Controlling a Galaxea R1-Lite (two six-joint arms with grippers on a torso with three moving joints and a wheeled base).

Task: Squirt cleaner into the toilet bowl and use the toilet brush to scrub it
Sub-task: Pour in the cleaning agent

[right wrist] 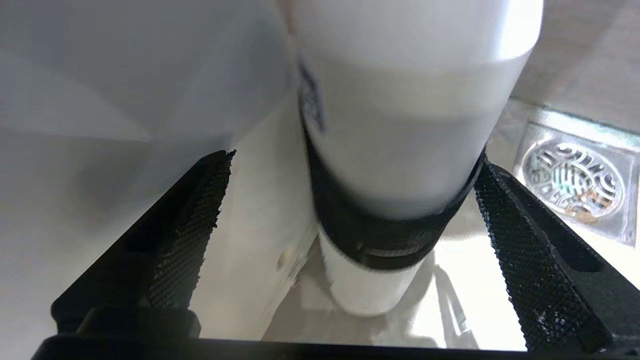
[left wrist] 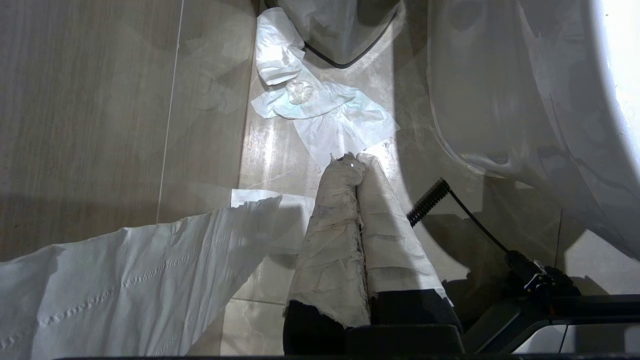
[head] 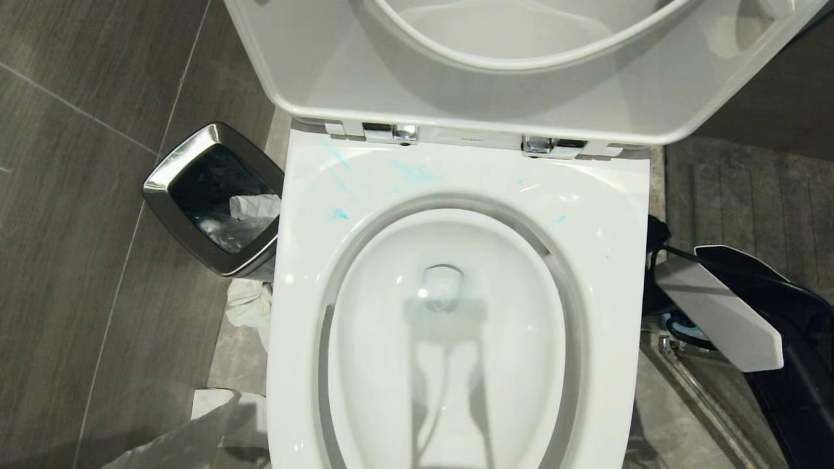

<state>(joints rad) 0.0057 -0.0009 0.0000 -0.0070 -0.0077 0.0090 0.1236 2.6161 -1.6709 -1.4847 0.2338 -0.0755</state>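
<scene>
The white toilet bowl [head: 606, 273] fills the head view, its seat and lid raised. Thin turquoise smears of cleaner [head: 414, 170] streak the back of the rim. The toilet brush is out of view. My right arm [head: 717, 319] reaches down beside the bowl's right side. In its wrist view my right gripper [right wrist: 350, 162] is open, its black fingers either side of a blurred white cylinder with a black band [right wrist: 395, 125] standing on the floor; I cannot tell what it is. My left gripper [left wrist: 356, 161] hangs shut over the floor left of the bowl, its fingers wrapped in white material.
A steel-rimmed bin [head: 195, 163] stands left of the bowl, with crumpled tissues [head: 251, 306] on the floor beside it. A long paper sheet [left wrist: 125, 290] lies near my left gripper. A metal floor drain [right wrist: 575, 182] sits right of the cylinder.
</scene>
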